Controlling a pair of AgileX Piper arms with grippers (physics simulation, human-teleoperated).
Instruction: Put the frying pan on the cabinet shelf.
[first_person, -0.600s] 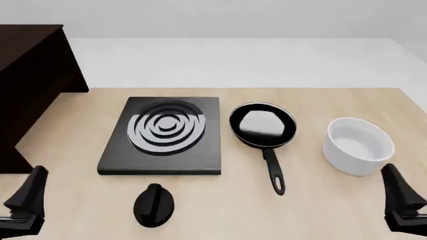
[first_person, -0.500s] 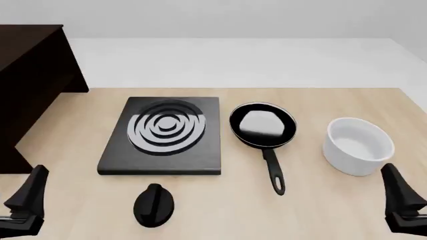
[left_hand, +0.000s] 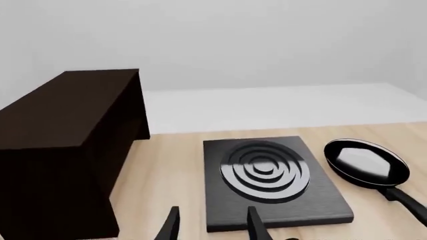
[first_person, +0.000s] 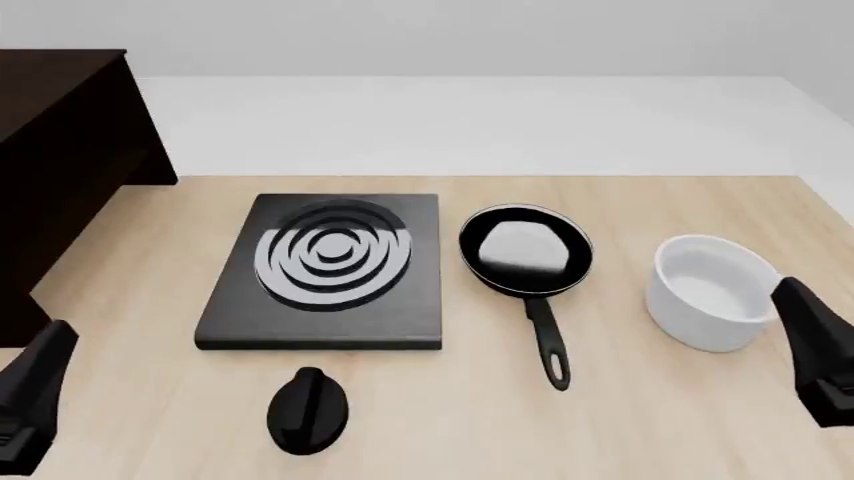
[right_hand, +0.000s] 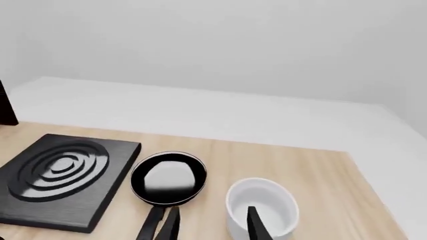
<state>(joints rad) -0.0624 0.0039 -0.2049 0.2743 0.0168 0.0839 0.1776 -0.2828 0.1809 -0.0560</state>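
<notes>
Frying pan (first_person: 525, 250) sits flat on the desk (first_person: 641, 410), between the stove plate (first_person: 327, 270) and the white pot (first_person: 714, 290), handle pointing toward the arms. Dark cabinet (first_person: 60, 160) stands at the far left edge, well apart from the pan. Black knob-like lid (first_person: 307, 410) lies near the stove plate's front edge. Left gripper (left_hand: 210, 230) and right gripper (right_hand: 210, 225) hang low at the near corners, jaws apart and holding nothing.

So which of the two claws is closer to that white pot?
The right gripper, right beside the white pot at the table's right side. The left gripper sits far off, beyond the stove plate.
</notes>
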